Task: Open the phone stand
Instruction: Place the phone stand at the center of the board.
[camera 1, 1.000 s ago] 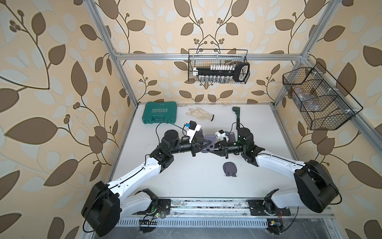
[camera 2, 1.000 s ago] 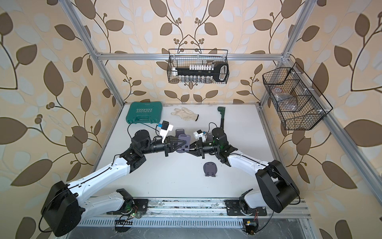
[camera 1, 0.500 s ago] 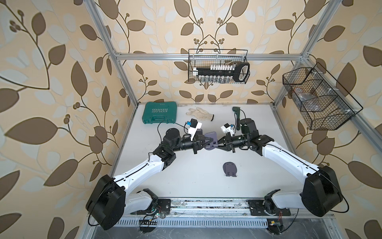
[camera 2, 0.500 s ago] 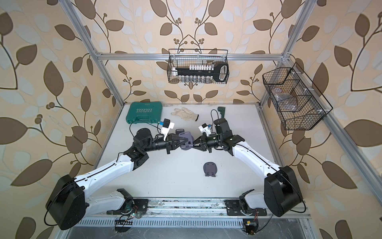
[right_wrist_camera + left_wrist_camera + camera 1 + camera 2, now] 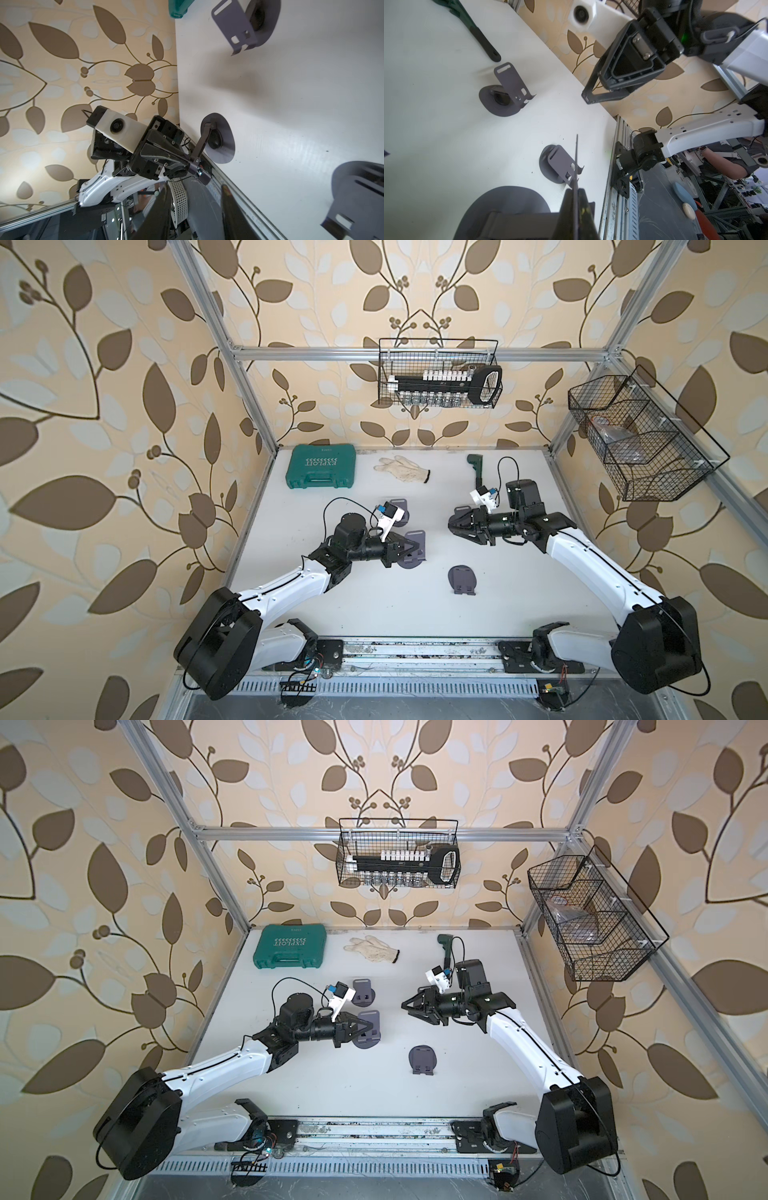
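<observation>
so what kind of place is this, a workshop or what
Probably a robot test cell: an aluminium frame with wallpapered panels boxes in a white table, two robot arms mount on a front rail, and wire baskets hang from the frame.

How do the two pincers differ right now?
The left pincer is shut on the phone stand; the right pincer stands open, holding nothing. The left pincer is at the stand; the right pincer is clear of it. Both point inward, facing each other.
</observation>
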You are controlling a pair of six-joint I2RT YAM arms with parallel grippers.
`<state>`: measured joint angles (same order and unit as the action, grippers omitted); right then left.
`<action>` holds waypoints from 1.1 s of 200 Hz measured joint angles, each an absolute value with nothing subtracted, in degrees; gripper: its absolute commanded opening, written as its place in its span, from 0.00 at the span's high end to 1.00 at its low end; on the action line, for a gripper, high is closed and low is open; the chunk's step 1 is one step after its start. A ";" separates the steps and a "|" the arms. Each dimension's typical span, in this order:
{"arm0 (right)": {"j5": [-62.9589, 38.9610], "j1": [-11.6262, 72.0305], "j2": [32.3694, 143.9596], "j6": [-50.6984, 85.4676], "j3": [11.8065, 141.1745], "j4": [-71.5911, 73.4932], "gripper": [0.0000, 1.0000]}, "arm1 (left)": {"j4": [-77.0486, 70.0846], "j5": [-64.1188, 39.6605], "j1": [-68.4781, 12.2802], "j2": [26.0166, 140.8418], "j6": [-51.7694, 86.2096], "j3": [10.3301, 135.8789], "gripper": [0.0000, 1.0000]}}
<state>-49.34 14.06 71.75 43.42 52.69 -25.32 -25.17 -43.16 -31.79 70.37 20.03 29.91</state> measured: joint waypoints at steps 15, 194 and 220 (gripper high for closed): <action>-45.47 14.02 70.32 40.66 52.71 -28.25 0.65 | -25.28 -43.20 -31.79 72.66 18.79 29.15 1.00; -37.74 14.00 74.56 33.39 51.79 -28.62 0.69 | -14.76 -42.04 -30.65 88.07 8.60 37.26 0.46; -39.66 13.78 74.35 33.82 50.11 -26.94 0.69 | -12.51 -39.33 -30.65 84.82 8.58 37.21 0.38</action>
<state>-39.66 13.78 74.35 33.82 50.11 -26.94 -12.51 -39.33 -30.65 84.82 8.58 37.21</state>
